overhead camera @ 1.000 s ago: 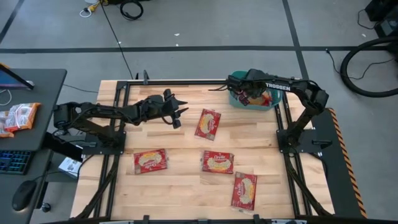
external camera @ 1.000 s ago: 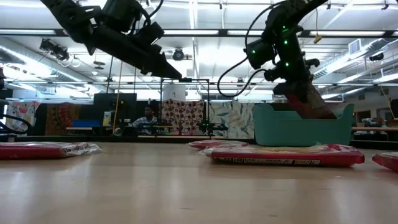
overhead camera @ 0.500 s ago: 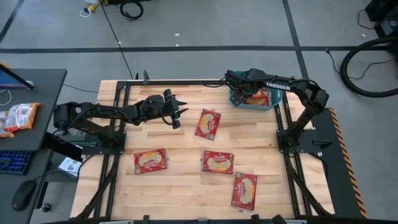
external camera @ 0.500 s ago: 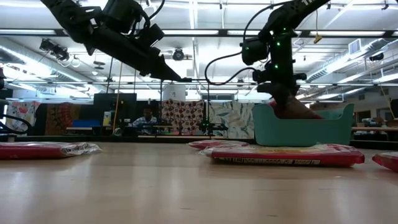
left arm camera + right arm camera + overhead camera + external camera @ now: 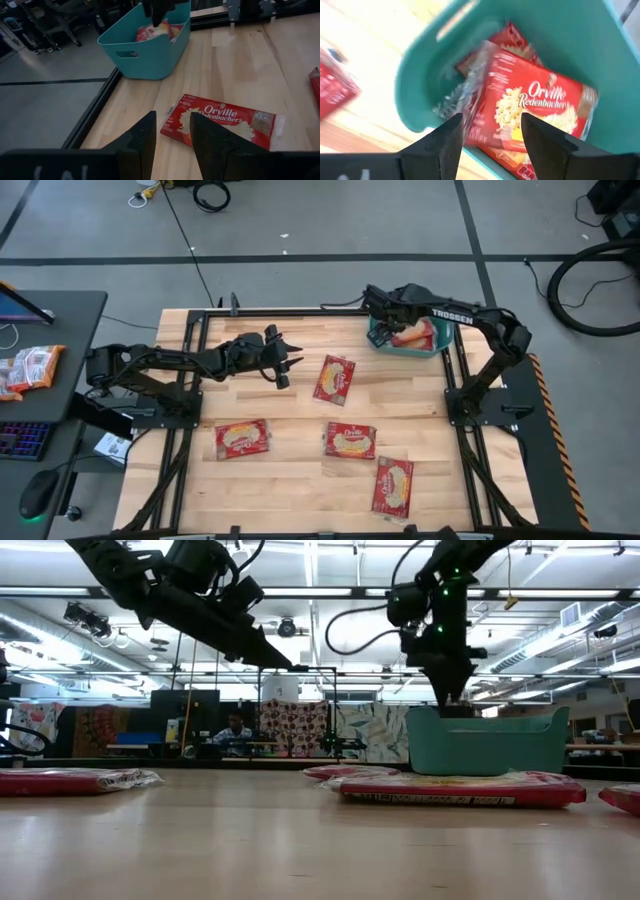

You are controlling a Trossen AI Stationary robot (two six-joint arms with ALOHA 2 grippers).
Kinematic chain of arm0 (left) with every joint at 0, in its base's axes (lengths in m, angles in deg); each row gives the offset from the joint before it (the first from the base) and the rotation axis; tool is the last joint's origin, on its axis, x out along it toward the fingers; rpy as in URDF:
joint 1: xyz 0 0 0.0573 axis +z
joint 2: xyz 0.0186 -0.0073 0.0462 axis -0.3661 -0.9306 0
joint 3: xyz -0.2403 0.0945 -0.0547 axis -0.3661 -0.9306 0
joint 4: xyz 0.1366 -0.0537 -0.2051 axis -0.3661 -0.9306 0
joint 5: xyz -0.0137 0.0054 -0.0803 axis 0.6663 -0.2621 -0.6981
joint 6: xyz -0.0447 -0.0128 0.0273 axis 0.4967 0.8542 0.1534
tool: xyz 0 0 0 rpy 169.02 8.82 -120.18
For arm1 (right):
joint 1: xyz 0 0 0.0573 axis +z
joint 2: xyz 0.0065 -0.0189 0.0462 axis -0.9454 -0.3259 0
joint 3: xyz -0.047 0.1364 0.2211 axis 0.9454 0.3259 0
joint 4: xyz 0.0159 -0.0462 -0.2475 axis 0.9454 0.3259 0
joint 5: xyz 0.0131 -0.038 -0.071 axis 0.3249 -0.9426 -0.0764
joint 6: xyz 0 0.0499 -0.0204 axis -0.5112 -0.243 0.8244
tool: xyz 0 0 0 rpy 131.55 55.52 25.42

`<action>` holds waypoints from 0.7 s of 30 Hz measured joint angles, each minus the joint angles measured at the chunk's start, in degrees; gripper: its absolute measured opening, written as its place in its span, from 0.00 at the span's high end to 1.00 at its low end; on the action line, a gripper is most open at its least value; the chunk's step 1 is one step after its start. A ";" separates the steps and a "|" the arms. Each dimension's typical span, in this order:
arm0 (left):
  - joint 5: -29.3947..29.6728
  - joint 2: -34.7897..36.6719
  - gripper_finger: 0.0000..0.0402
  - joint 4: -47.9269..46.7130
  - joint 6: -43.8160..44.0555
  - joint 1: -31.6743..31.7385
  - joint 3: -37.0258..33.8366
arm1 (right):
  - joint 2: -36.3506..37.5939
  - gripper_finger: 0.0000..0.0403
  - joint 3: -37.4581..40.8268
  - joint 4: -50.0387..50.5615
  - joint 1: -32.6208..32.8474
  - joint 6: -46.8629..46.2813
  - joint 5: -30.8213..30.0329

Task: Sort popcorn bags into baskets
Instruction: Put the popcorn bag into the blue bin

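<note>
A wooden bench (image 5: pixel 300 470) carries the whole scene, with a teal bin (image 5: pixel 383 340) at one far corner as its landmark. Both dark arms reach inward over the bench. The right gripper (image 5: pixel 378 304) has shifted sideways over the bin, its fingers spread wide with nothing between them; a second ago it was nearly closed on a packet. That packet (image 5: pixel 535 107) now lies loose in the bin on top of at least one other red bag, so one more drop looks complete.

The left gripper (image 5: pixel 284 360) hangs over the bench well away from the bin, unmoved, its fingers partly apart and holding nothing. Just ahead of it lies the nearest popcorn bag (image 5: pixel 334 379), between that gripper and the bin.

Three more bags wait farther from the bin: one (image 5: pixel 350 440) near the middle of the bench, one (image 5: pixel 241 438) out toward the left arm's side, the farthest from the bin, and one (image 5: pixel 393 485) at the near edge. With four bags out on the bench, the sorting appears partly done, and the bag nearest the bin seems the likely next pick for either arm.
</note>
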 joint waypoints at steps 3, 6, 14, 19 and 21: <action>0.02 0.00 0.69 -0.02 -0.01 0.02 0.00 | 0.02 0.49 -1.86 1.02 0.08 0.99 -0.39; 0.01 0.00 0.69 -0.37 -0.01 0.00 0.00 | 0.02 0.49 -2.60 3.13 0.08 1.68 -0.75; 0.03 -0.02 0.69 -0.92 -0.89 0.00 -0.02 | 0.02 0.49 1.33 7.33 -1.33 0.88 -5.47; 0.03 -0.02 0.69 -1.11 -0.91 -0.42 -0.02 | 0.00 0.49 6.48 3.22 -5.17 1.16 -5.52; 0.03 -0.02 0.69 -1.21 -0.93 -0.71 -0.02 | 0.00 0.49 7.86 2.00 -6.89 1.18 -5.46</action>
